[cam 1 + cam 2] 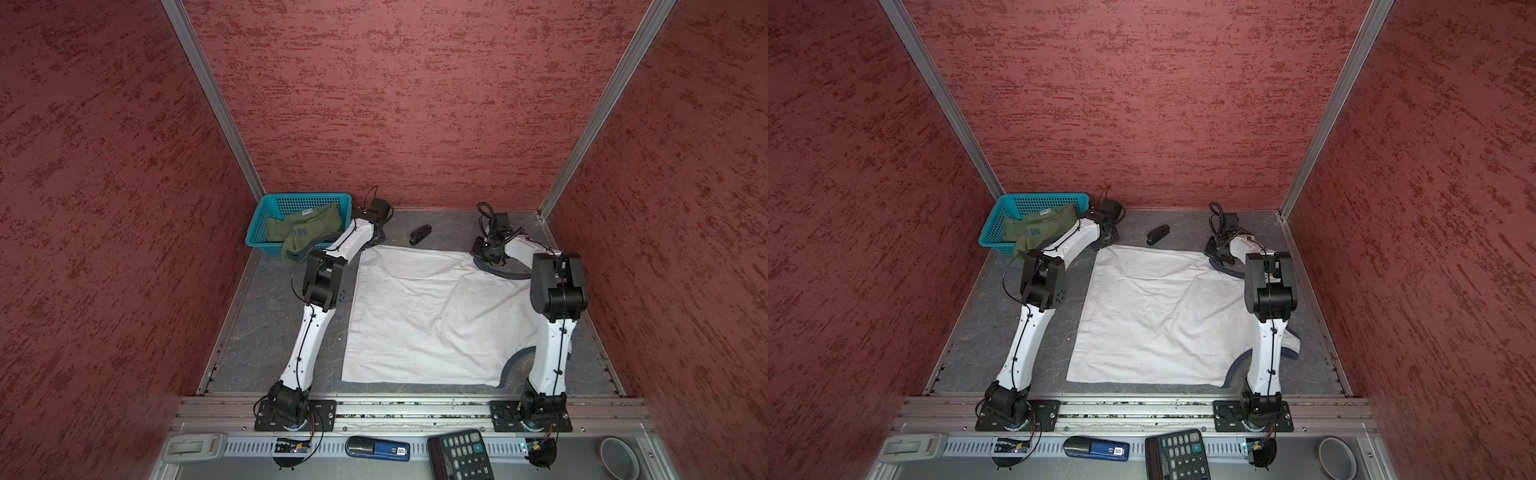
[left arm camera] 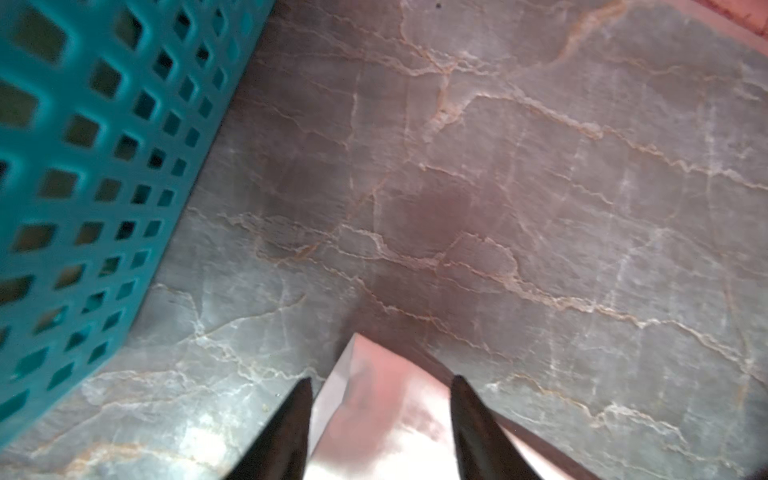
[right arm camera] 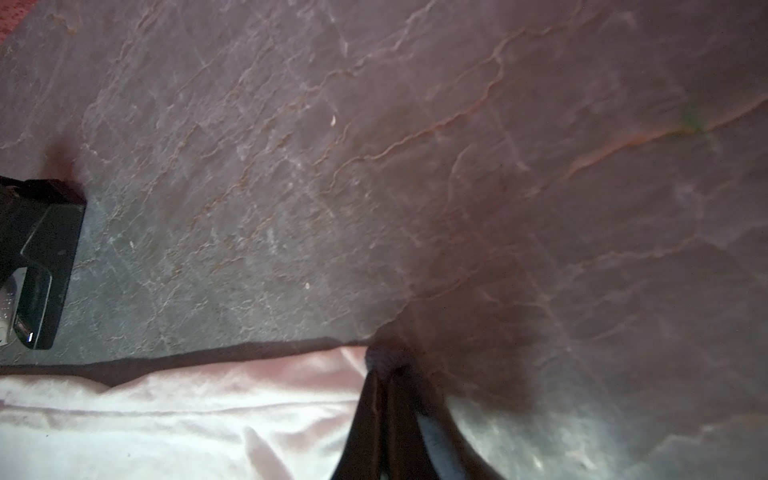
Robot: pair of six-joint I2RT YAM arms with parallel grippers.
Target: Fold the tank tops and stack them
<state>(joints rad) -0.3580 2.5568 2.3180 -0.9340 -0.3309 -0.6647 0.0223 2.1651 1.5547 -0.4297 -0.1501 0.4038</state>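
The white tank top (image 1: 432,316) (image 1: 1158,316) lies spread flat on the grey marbled table, with dark trim showing at its right side. The olive green tank top (image 1: 299,230) (image 1: 1038,230) is bunched in the teal basket (image 1: 291,197) (image 1: 1038,197) and hangs over its near rim. My left gripper (image 1: 376,243) (image 2: 382,379) is low at the white top's far left corner. Its jaws stand apart, with the cloth corner (image 2: 374,415) between them. My right gripper (image 1: 484,259) (image 3: 386,372) is shut on the dark trim (image 3: 386,357) at the far right corner.
A small black stapler-like object (image 1: 419,235) (image 3: 33,257) lies just beyond the white top's far edge. The basket wall (image 2: 83,166) stands close beside my left gripper. A calculator (image 1: 459,455), a blue tool (image 1: 376,448) and a tape roll (image 1: 619,457) lie on the front ledge. Red walls enclose three sides.
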